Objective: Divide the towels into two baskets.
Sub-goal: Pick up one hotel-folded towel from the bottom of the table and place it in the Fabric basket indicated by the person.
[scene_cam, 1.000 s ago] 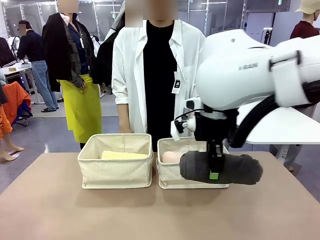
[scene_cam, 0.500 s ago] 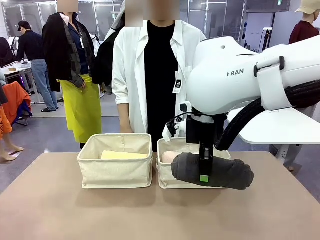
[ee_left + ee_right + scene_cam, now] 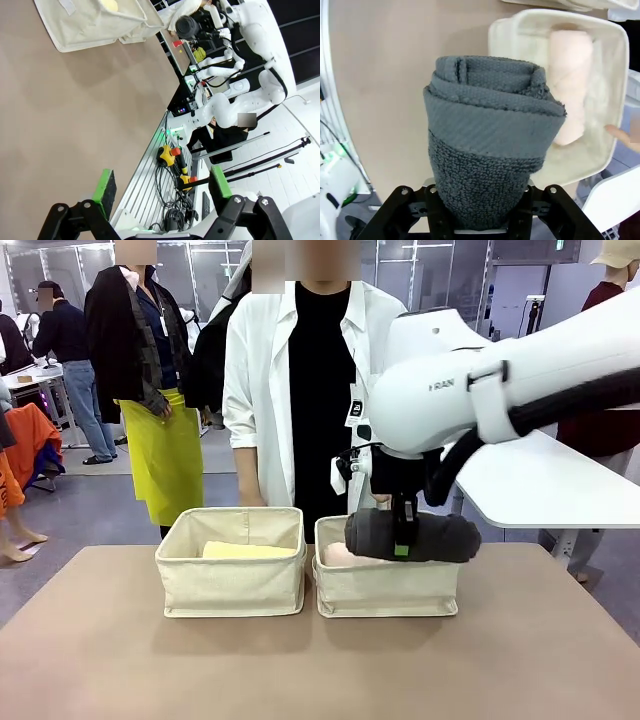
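My right gripper (image 3: 402, 548) is shut on the dark grey towel (image 3: 412, 537), holding it level just above the right basket (image 3: 385, 592). A pale pink towel (image 3: 340, 556) lies in that basket along its left side. In the right wrist view the grey towel (image 3: 490, 145) stands between the fingers, with the pink towel (image 3: 570, 75) in the basket (image 3: 616, 60) beyond it. The left basket (image 3: 232, 580) holds a pale yellow towel (image 3: 245, 551). My left gripper (image 3: 162, 186) is open over bare tabletop, well away from the left basket (image 3: 85, 27).
A person in a white coat stands right behind the baskets, and a fingertip (image 3: 620, 134) shows beside the right basket's rim. The brown tabletop (image 3: 320, 670) in front of the baskets is bare. A white side table (image 3: 540, 490) stands at the right.
My right arm has carried the grey towel away from the basket's front wall, to just above the right basket. The left gripper stays open.
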